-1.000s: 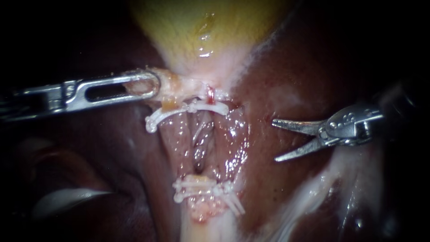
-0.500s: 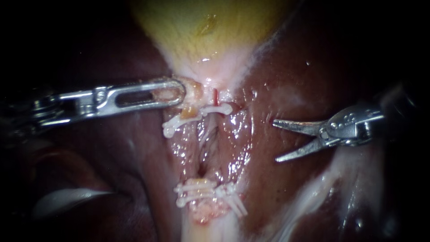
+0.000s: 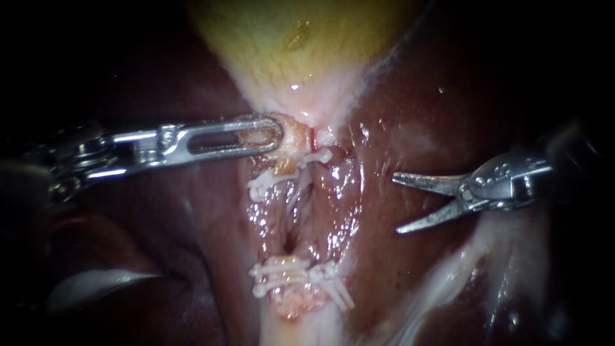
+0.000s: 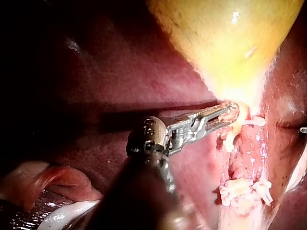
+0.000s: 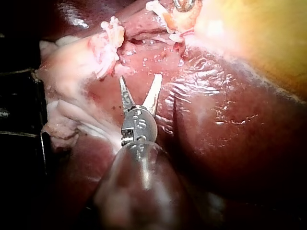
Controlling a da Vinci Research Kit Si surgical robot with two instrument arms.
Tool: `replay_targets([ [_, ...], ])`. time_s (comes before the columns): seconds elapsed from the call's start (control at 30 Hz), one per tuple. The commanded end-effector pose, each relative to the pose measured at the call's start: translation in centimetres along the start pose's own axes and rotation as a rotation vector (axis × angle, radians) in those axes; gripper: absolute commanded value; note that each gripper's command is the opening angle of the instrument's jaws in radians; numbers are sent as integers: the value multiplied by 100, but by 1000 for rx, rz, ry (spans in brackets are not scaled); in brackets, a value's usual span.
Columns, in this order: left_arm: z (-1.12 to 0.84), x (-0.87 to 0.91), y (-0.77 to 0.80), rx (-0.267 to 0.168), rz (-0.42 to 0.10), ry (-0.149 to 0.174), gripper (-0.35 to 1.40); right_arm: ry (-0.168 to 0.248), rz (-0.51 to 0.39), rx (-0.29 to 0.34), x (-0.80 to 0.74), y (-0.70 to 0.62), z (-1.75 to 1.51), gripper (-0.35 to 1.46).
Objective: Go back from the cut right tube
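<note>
Endoscope view, w/ both wrist views. Your L instrument, a slim steel shaft w/ slotted jaws, comes in from the left. Its jaws are clamped on the pale tan tissue stump just below the neck of the yellow-green gallbladder; the left wrist view shows that tissue pinched from both sides. Your R instrument, a steel shaft ending in two pointed blades, lies over the dark red-brown liver, blades spread apart in a wide V. It sits well apart from the cut tube, to its right. The tube's upper end, marked by a red spot, sits just beside the held stump, w/ a white plastic clip just under it. The lower end lies near the bottom of the endoscope view, crossed by a cluster of white clips. Glistening raw bed separates the two ends. Whether this is the right-hand tube: cannot tell.
</note>
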Motion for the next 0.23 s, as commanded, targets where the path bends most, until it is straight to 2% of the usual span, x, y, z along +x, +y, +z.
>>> replay_targets([
  [0.03,0,0,0,1,1,0,-35,0,0,0,0,0,0,145],
  [0.23,0,0,0,-1,1,3,-35,0,0,0,0,0,0,145],
])
